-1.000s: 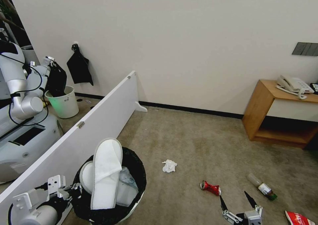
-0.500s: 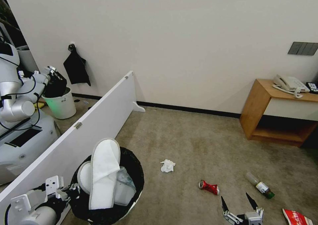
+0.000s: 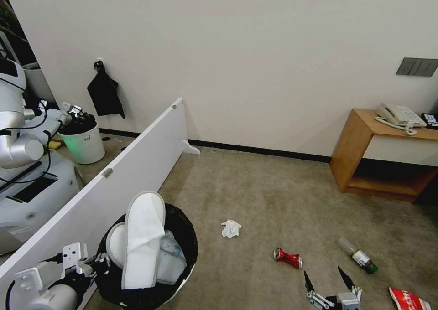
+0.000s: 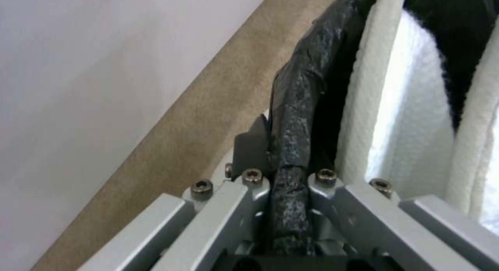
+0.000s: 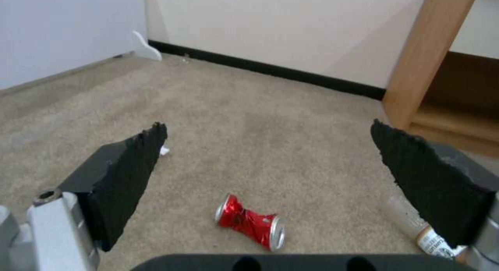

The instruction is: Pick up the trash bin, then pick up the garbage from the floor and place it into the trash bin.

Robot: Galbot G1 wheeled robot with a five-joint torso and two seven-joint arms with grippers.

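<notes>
The trash bin (image 3: pixel 188 237), white with a black bag over its rim, hangs at the lower left. My left gripper (image 3: pixel 98 260) is shut on its near rim, and the left wrist view shows the gripper (image 4: pixel 288 185) clamped on the black bag. Two white slippers (image 3: pixel 143 237) stand inside the bin. On the carpet lie more garbage: a crumpled tissue (image 3: pixel 231 228), a crushed red can (image 3: pixel 288 258), a bottle (image 3: pixel 358 255) and a red packet (image 3: pixel 408 299). My right gripper (image 3: pixel 325 279) hangs open just short of the can (image 5: pixel 250 222), with the bottle (image 5: pixel 416 224) beside one finger.
A long white board (image 3: pixel 132 164) runs along my left side, close to the bin. A wooden side table (image 3: pixel 360 150) with a telephone stands at the right wall. Beyond the board, another robot (image 3: pixel 23 164) works at a white bin (image 3: pixel 84 143).
The head view shifted slightly at first. My grippers keep their places. The other robot has lowered its black bag into its white bin.
</notes>
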